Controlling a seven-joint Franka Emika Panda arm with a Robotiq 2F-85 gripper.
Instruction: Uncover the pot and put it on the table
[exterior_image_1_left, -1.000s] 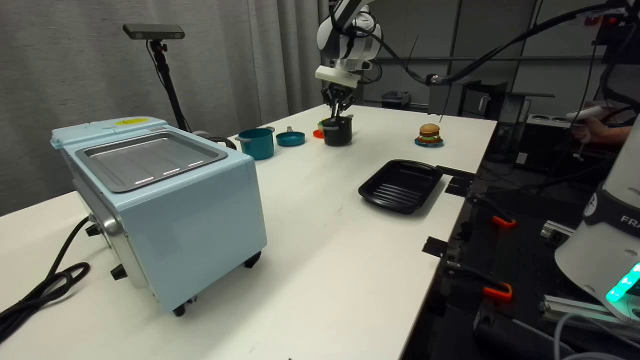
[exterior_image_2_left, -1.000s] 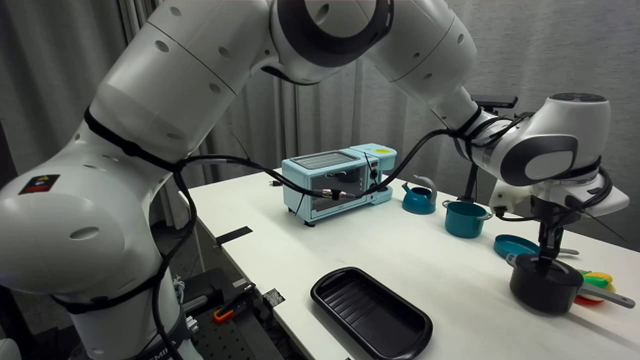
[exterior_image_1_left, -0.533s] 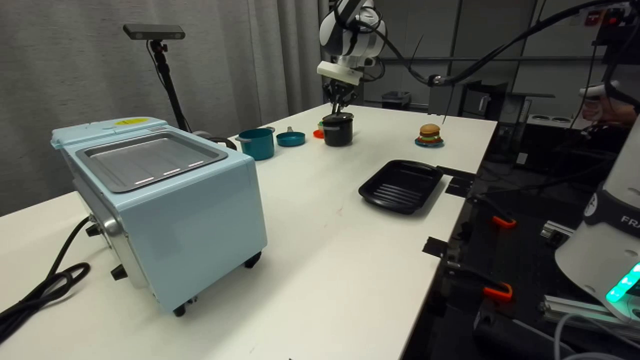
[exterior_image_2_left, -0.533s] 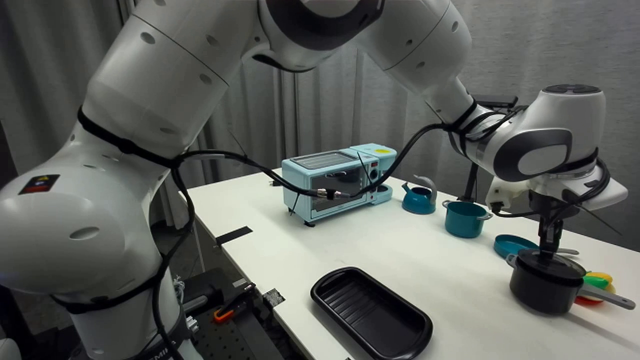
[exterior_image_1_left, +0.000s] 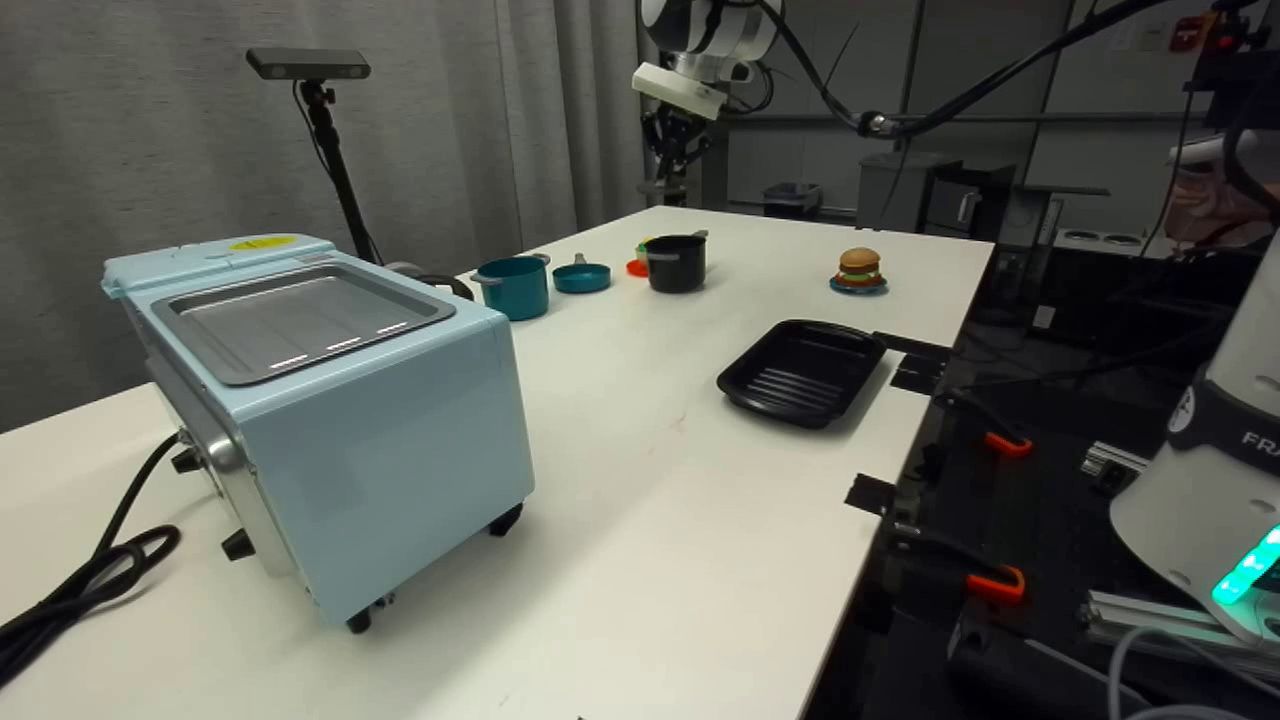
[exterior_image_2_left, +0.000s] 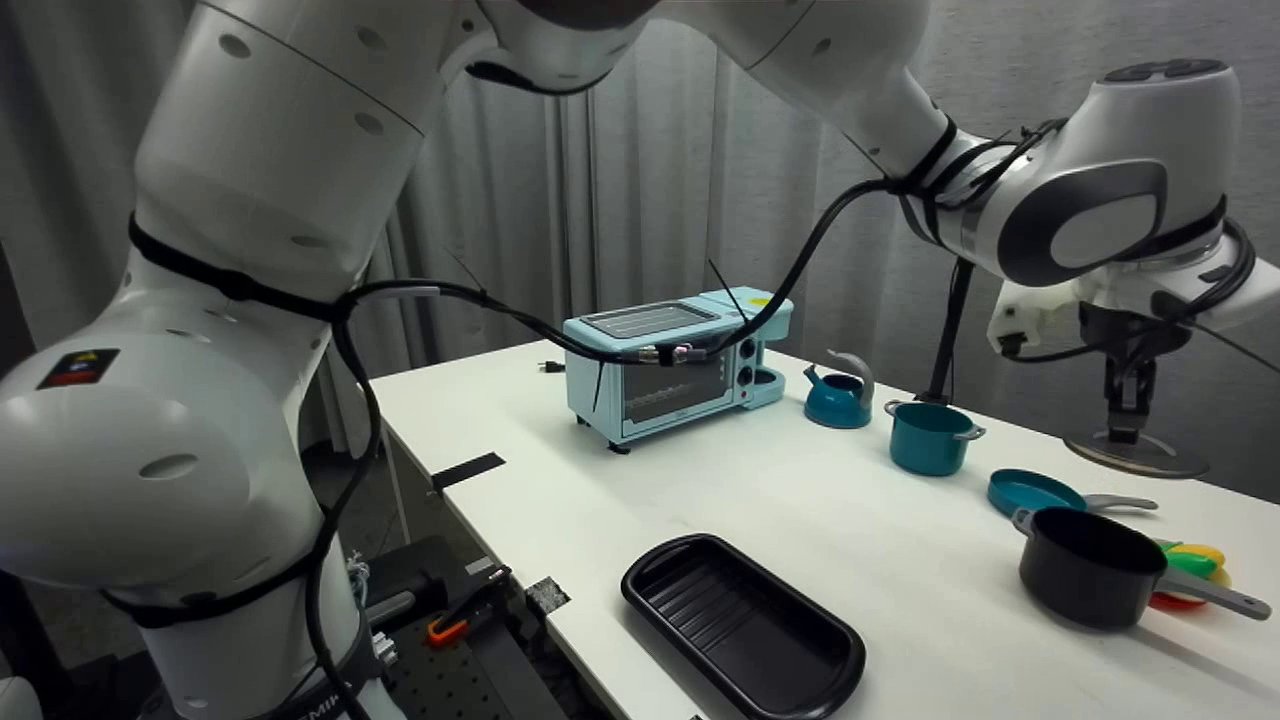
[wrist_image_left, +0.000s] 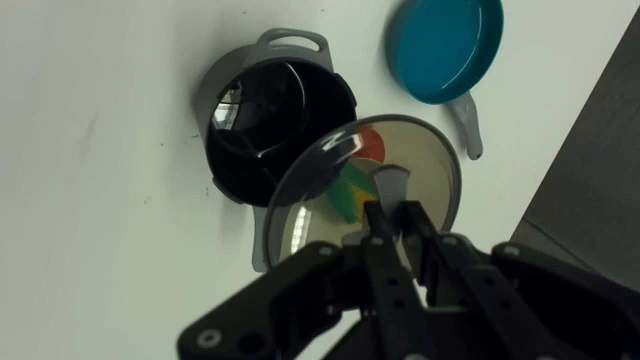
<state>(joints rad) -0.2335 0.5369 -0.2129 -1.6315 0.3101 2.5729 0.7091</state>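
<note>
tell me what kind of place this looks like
Most likely a robotics lab rather than a real kitchen: a robot arm reaches over the white table, what looks like a camera tops a stand, and the burger looks like a toy.

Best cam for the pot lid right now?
Wrist view: it looks down on the glass lid, showing most of its round outline and its grey knob, though the hand hides part of it. Both exterior views show the lid smaller, as a flattened disc under the hand, with the knob hard to make out.
</note>
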